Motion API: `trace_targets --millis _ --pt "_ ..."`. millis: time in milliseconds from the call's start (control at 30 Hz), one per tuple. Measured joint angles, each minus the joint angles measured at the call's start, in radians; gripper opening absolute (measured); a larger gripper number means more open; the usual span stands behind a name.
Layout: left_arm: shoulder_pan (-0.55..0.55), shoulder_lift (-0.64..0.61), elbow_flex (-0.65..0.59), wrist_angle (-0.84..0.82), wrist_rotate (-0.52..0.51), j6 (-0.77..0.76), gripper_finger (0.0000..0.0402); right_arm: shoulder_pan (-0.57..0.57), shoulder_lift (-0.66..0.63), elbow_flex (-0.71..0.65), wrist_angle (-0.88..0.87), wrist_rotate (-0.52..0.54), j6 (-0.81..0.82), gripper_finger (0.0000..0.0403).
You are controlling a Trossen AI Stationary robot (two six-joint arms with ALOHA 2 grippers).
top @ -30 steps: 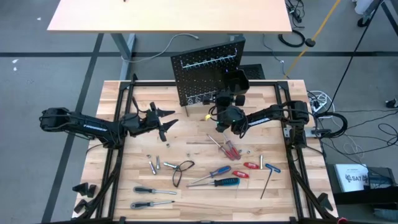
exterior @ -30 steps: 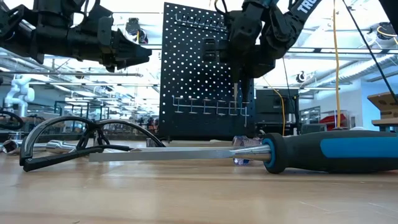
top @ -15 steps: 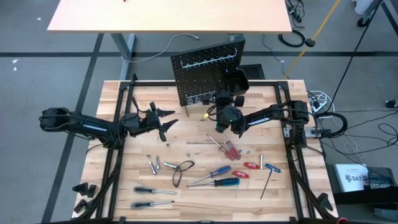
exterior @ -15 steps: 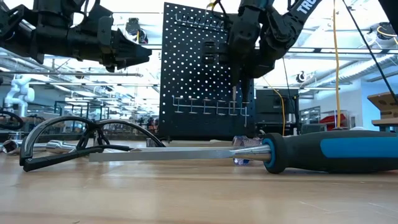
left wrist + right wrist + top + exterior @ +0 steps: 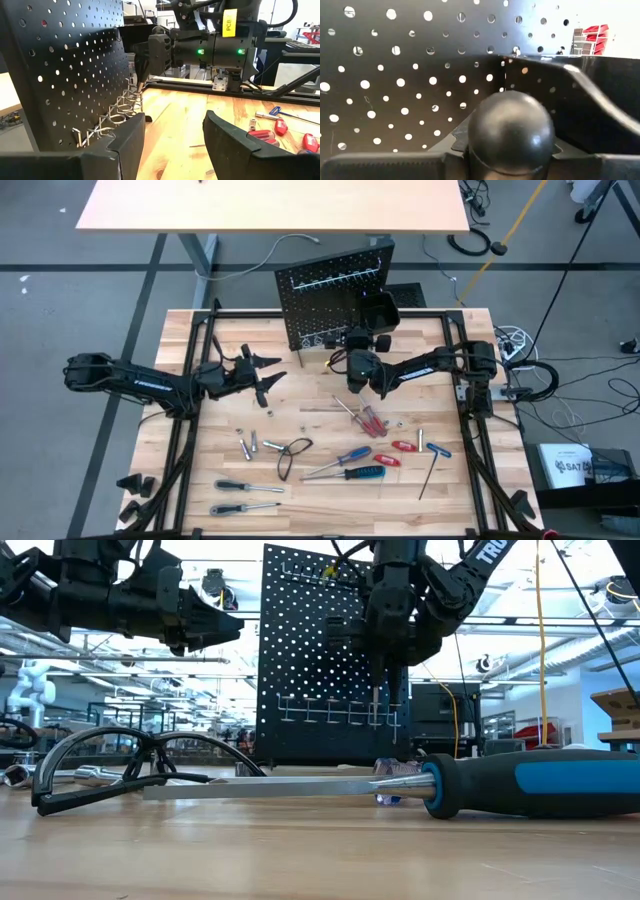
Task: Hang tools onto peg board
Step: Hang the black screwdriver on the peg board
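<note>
**benchrat:** so where was everything at that point?

**pegfan:** The peg board [image 5: 335,305] stood upright at 12 o'clock on the surface [image 5: 230,415]. The right gripper [image 5: 357,372] was right in front of it, fingers clamped on a black-handled screwdriver [image 5: 511,131] held upright, shaft pointing down at the bottom row of hooks [image 5: 117,112]. The little black bin [image 5: 381,311] sat on the board just beyond it.

**benchrat:** and the left one?

**pegfan:** The left gripper [image 5: 268,375] hung over the surface around 9 o'clock, fingers spread wide with nothing in them. The rest of the tools [image 5: 350,465] lay scattered toward 6 o'clock, a blue-handled screwdriver [image 5: 530,783] and a pair of black-framed glasses among them, well apart from the board.
</note>
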Motion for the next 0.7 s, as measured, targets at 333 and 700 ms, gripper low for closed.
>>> trace_targets --millis 333,700 --pt "0.000 0.000 0.000 -0.002 0.000 0.000 0.0200 -0.004 0.000 0.000 -0.119 -0.078 0.102 0.0193" --pt "0.000 0.000 0.000 -0.003 0.000 0.001 0.0200 -0.001 0.000 0.000 -0.125 -0.075 0.045 0.0269"
